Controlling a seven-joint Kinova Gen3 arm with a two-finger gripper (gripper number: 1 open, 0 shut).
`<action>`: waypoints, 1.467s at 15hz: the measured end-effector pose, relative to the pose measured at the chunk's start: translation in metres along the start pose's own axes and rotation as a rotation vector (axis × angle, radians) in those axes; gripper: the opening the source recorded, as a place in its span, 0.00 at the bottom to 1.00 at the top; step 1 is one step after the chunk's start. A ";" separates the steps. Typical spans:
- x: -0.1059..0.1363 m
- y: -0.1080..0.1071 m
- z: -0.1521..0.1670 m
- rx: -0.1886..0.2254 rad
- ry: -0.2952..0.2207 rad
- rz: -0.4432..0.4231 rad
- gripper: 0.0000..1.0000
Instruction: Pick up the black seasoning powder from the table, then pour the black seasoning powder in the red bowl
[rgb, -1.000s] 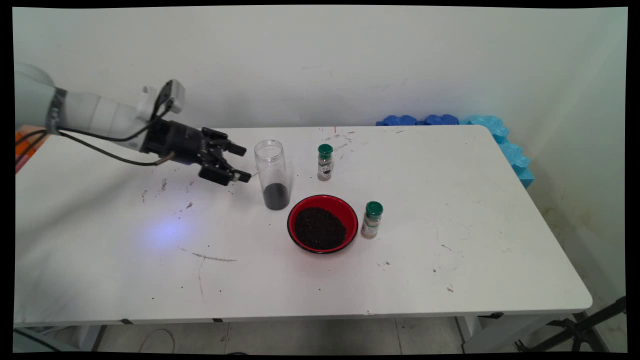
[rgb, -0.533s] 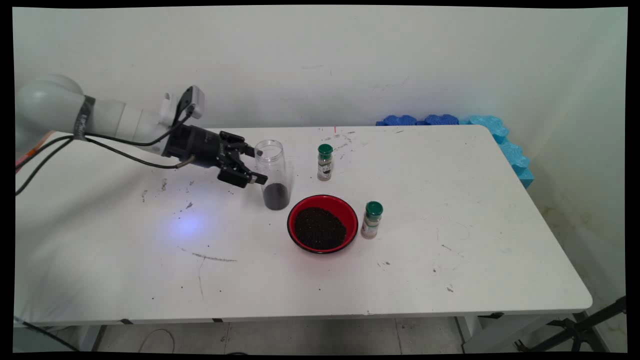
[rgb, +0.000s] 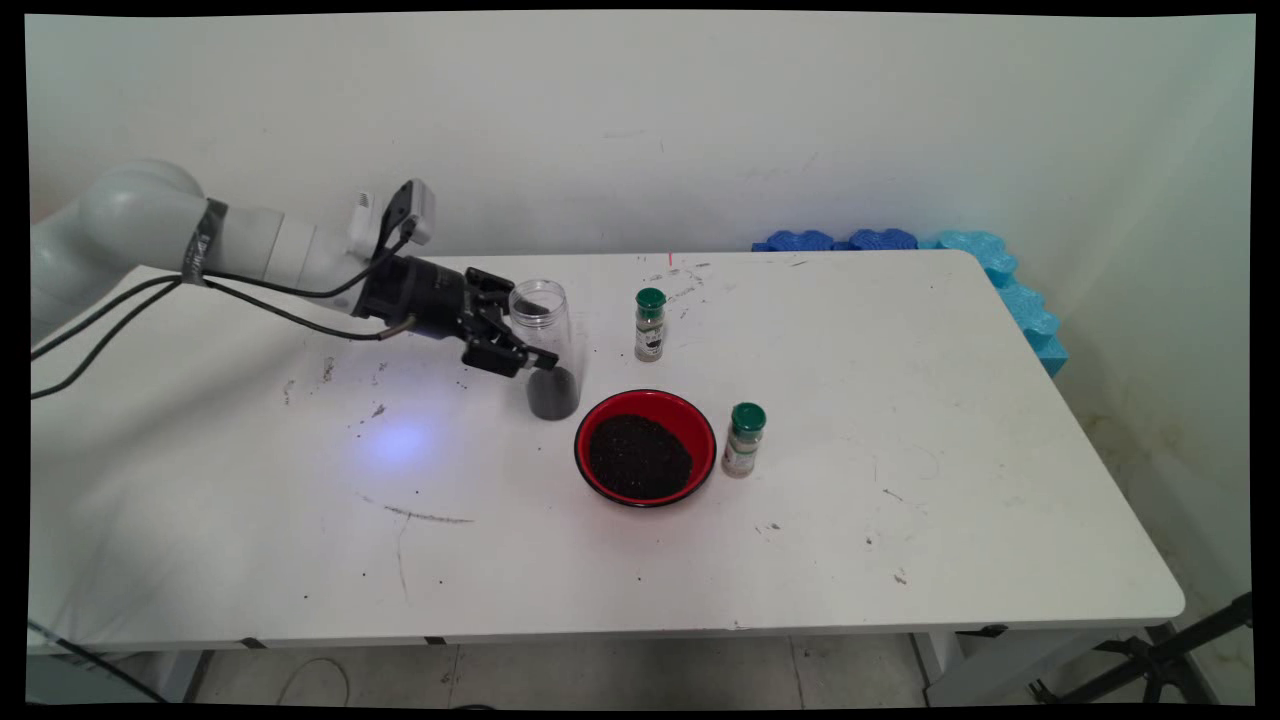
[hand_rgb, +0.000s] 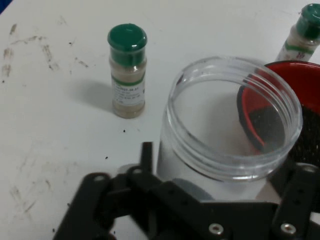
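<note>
Straddling the tall clear plastic jar (rgb: 545, 345) upright between its spread fingers, the black two-finger gripper (rgb: 520, 335) reached in on a downward slant from the side. Beyond the jar stood a green-capped spice bottle (hand_rgb: 127, 70), and off to its right a red bowl (hand_rgb: 280, 115) of dark grains.

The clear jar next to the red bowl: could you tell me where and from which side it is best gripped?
Grip the jar across its smooth straight wall, below the threaded rim and above the dark fill, coming on a downward slant from its left, where the tool already straddles it. It stands upright and open-topped; the bowl crowds its right front, so that side looks tighter.
</note>
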 end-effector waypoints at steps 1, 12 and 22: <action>0.000 -0.001 0.002 -0.003 -0.002 0.001 0.00; 0.009 0.004 -0.024 -0.025 -0.047 0.056 0.00; 0.055 0.059 -0.101 -0.135 -0.096 0.172 0.00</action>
